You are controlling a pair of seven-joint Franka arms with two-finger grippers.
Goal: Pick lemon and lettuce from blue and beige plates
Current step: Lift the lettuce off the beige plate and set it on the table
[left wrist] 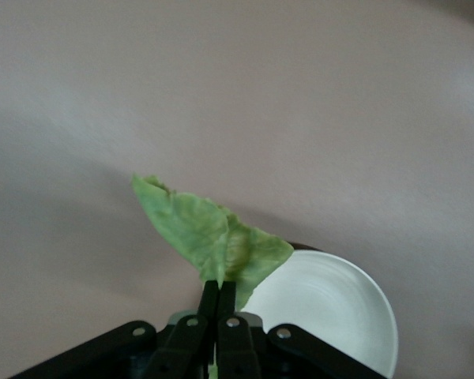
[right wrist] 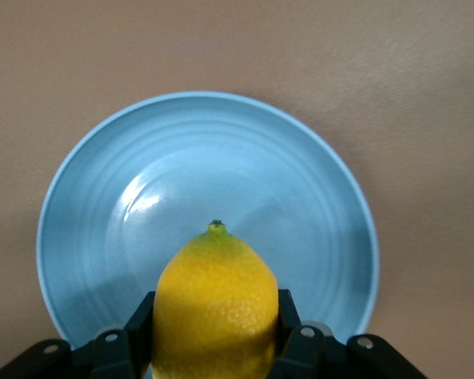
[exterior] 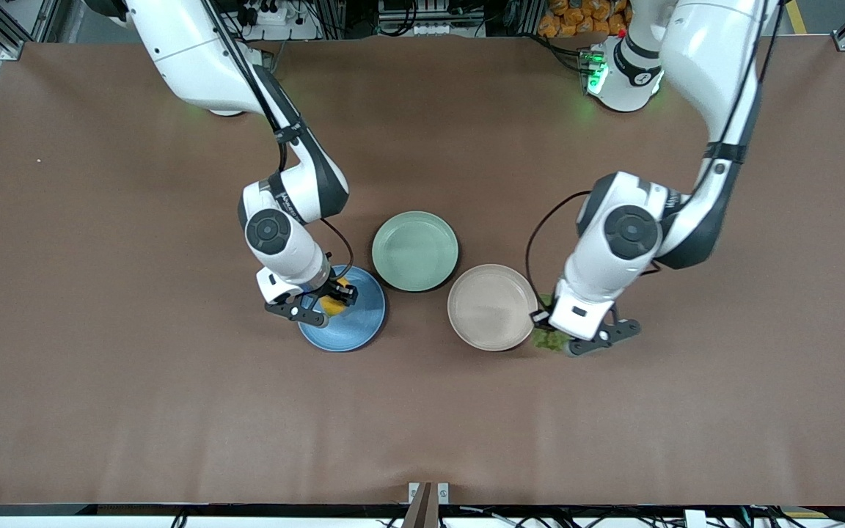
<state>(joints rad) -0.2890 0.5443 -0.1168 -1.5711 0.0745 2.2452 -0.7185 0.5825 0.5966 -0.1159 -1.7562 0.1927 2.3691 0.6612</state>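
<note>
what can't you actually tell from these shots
- Whether the lemon is lifted clear of the blue plate: right wrist view, its underside is cut off; front view, the right gripper covers it.
- Most of the lettuce: front view, the left gripper hides it.
- Beige plate: left wrist view, cut by the edge.

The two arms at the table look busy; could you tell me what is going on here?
Each arm has picked up one item. The right gripper is shut on the lemon and holds it over the blue plate. The left gripper is shut on the lettuce, held over the table at the edge of the beige plate, which is bare. A mint-green plate sits between the arms, untouched.
</note>
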